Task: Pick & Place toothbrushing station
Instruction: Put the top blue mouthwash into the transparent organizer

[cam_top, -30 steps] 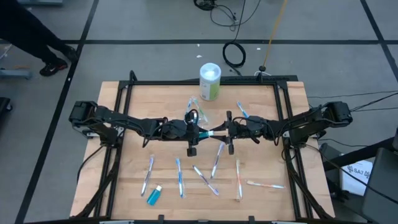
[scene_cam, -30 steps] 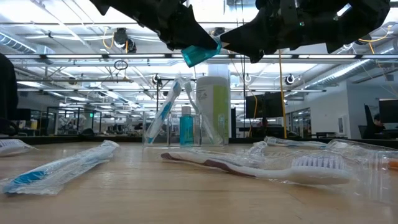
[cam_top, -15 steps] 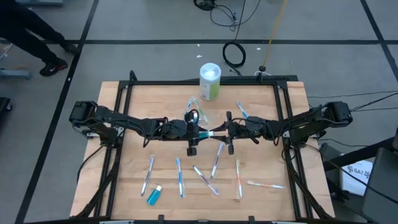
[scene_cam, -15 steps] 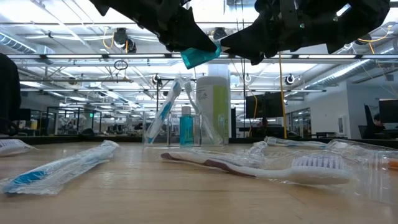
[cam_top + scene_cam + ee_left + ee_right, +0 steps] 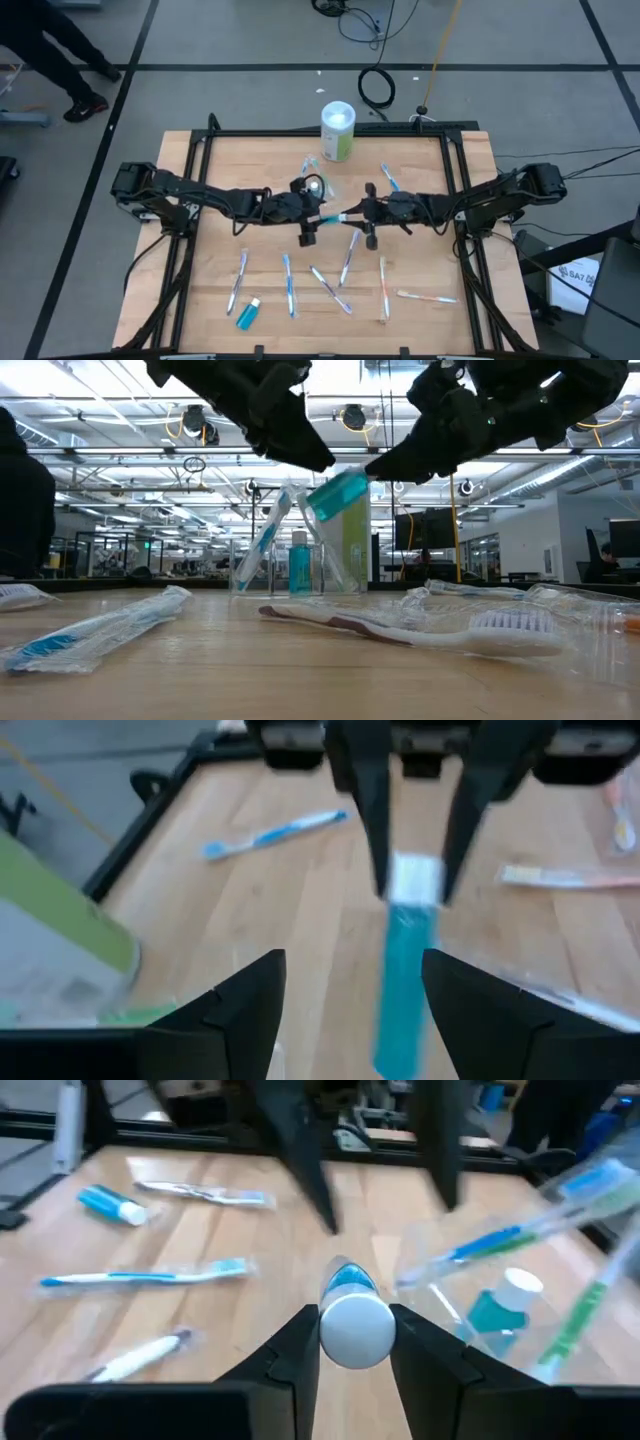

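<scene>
The right claw point(image 5: 350, 214) is gripping a blue tube point(image 5: 337, 494) by its white cap point(image 5: 356, 1326), holding it tilted in the air above the desk point(image 5: 420, 320) beside the clear cup point(image 5: 290, 567). The left claw point(image 5: 312, 212) is hanging released, fingers apart, facing the tube's tail.

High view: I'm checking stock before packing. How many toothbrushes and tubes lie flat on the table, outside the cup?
Toothbrushes: 7
Tubes: 1
Total: 8
Not counted: the held tube, which the right gripper grips by its cap in the air, with the left gripper open beside it.
</scene>
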Tool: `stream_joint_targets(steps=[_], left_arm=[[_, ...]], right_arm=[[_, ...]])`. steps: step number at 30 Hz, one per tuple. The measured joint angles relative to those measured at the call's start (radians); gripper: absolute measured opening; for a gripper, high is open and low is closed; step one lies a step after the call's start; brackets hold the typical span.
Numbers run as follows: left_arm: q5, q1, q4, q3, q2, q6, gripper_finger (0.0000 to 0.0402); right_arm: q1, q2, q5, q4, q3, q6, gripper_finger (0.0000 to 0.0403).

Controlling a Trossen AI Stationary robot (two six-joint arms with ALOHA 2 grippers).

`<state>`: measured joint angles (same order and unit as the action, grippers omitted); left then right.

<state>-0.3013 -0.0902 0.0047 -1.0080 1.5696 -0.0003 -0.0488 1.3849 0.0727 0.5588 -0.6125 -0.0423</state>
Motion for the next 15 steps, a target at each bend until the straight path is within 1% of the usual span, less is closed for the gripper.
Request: stream_joint_targets(steps=[4,6,9,13,15], left_arm=[[0.008,-0.002,-0.103,0.0,-0.028,-0.035,0.0243],[0.01,0.001,-0.174,0.0,-0.073,-0.06,0.0243],[0.01,0.002,-0.3,0.0,-0.161,-0.138,0.0244],[0.006,0.001,-0.424,0.0,-0.291,-0.202,0.0244],[-0.01,0.001,-0.482,0.0,-0.356,-0.206,0.0244]], right_arm=[[0.001,0.0,0.019,-0.046,0.0,0.0,0.0104],[0.001,-0.003,0.035,-0.053,0.0,-0.009,0.0106],[0.007,-0.032,0.059,-0.094,-0.008,-0.054,0.0103],[0.027,-0.055,0.045,-0.188,-0.088,-0.124,0.0099],[0.04,-0.055,-0.005,-0.233,-0.147,-0.167,0.0099]])
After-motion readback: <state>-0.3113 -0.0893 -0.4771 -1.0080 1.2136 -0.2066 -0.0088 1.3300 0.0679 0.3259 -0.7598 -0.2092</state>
